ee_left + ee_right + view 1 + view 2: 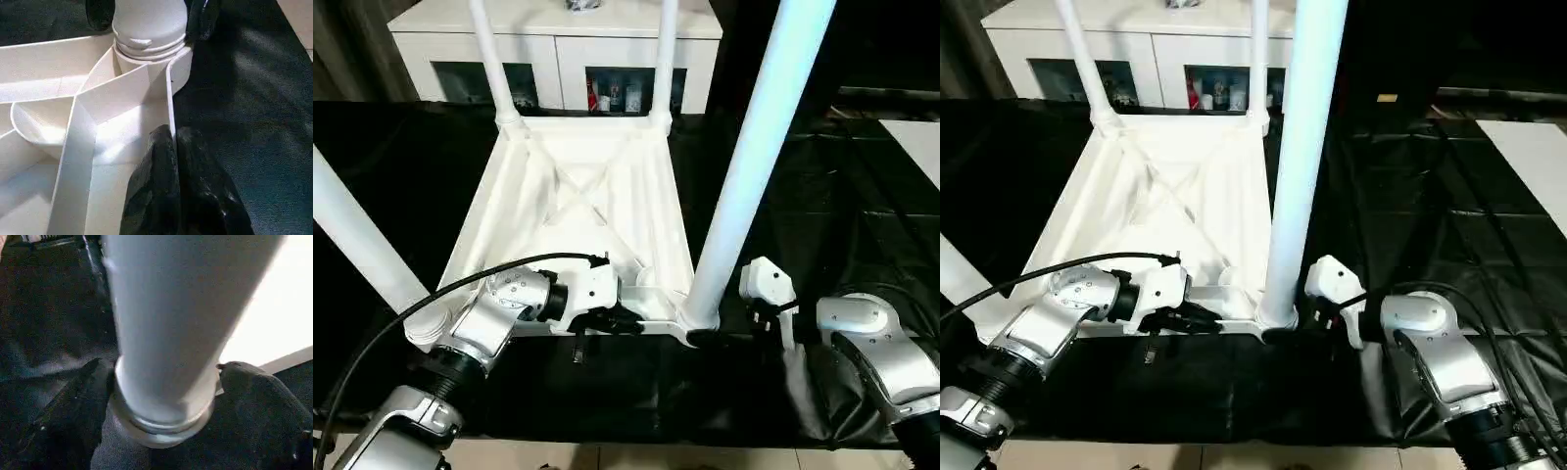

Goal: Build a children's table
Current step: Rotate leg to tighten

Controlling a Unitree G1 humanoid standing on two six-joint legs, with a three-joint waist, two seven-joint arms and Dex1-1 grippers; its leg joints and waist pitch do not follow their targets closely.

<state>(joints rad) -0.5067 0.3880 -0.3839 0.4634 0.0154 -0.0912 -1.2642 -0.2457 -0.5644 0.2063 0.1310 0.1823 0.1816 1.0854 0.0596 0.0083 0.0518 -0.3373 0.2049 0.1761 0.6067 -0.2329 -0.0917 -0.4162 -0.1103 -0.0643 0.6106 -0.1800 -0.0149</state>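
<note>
The white tabletop (578, 186) lies upside down on the black cloth, its X-braced ribs facing up. All four white legs stand in its corner sockets: far left (489, 49), far right (664, 54), near left (362, 245) and near right (754, 147). My left gripper (631, 321) is shut on the tabletop's near rim, and its black fingers (166, 166) pinch the thin wall just beside the near right socket. My right gripper (710, 333) clasps the base of the near right leg (166, 333), one finger (73, 401) on each side of the collar.
A black cloth (822, 196) covers the work surface around the tabletop. A white cabinet (558, 39) with glass doors stands behind it. A black cable (411, 308) loops over my left forearm. Pale floor (607, 455) shows along the near edge.
</note>
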